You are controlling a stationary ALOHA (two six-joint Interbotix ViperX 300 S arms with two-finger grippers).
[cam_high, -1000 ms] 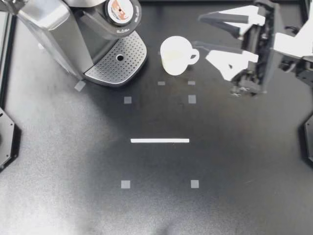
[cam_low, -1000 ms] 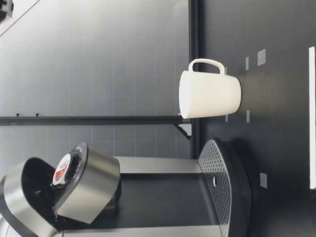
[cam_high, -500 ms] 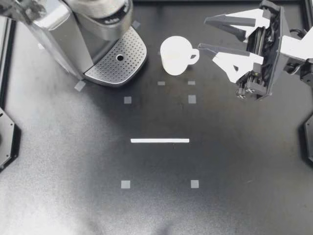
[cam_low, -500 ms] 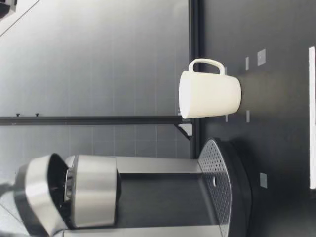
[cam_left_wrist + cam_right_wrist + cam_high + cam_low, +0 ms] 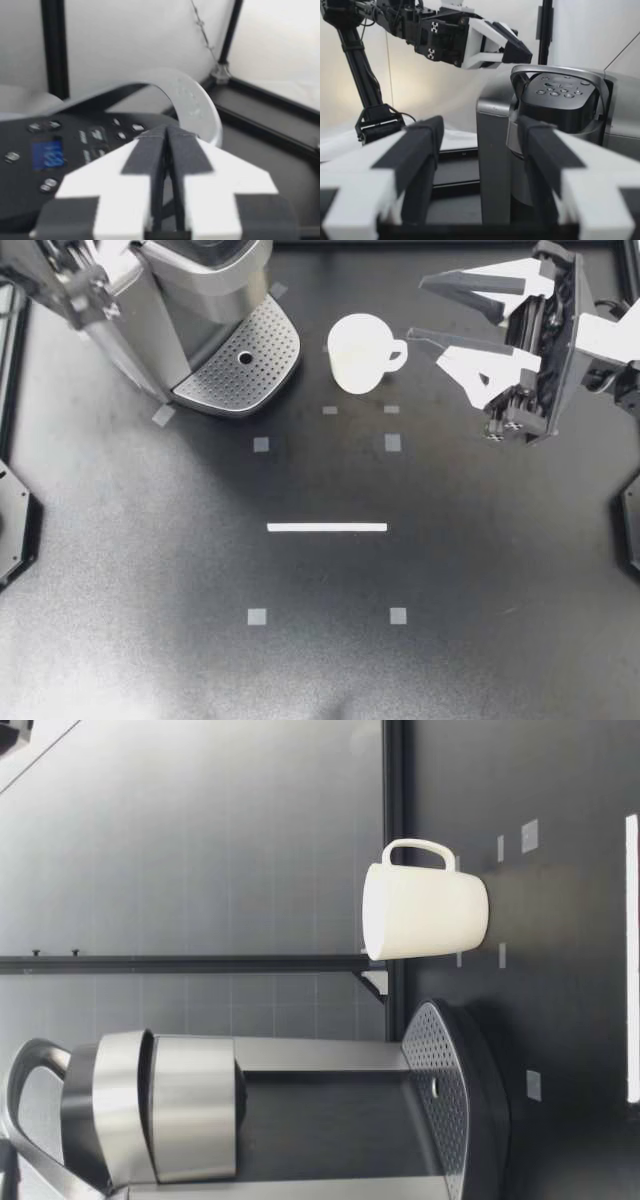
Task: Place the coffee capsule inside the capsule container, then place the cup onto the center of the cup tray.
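**Lid Down on the Capsule, Cup Waits Its Turn**

Closed now is the lid of the coffee machine. A second ago it stood open with the coffee capsule showing in its holder. The capsule is out of sight, presumably sealed inside.

From above, the robot's left pincer hangs at the machine's rear corner. The right pincer, jaws spread wide, has barely shifted. The cup stands just ahead of its fingertips, handle turned toward them, and looks empty. Beyond the cup from that pincer lies the cup tray, bare.

From table height, the cup stands upright on the table beside the machine and clear of the tray. The lid sits flat on the machine's head, and only bits of the pincers show at the left edge.

Along the left pincer, the fingers are pressed together with nothing between them. The curved lid handle is just ahead.

Along the right pincer, the parted fingers frame the machine well ahead. The left pincer rests closed against the top of the lid handle. The cup is not seen here.

The capsule step looks finished and the cup step is still to come. The next move calls for the right pincer to close on the cup's handle or rim. It would then lift the cup, carry it under the machine's overhanging head, and set it at the tray's centre.
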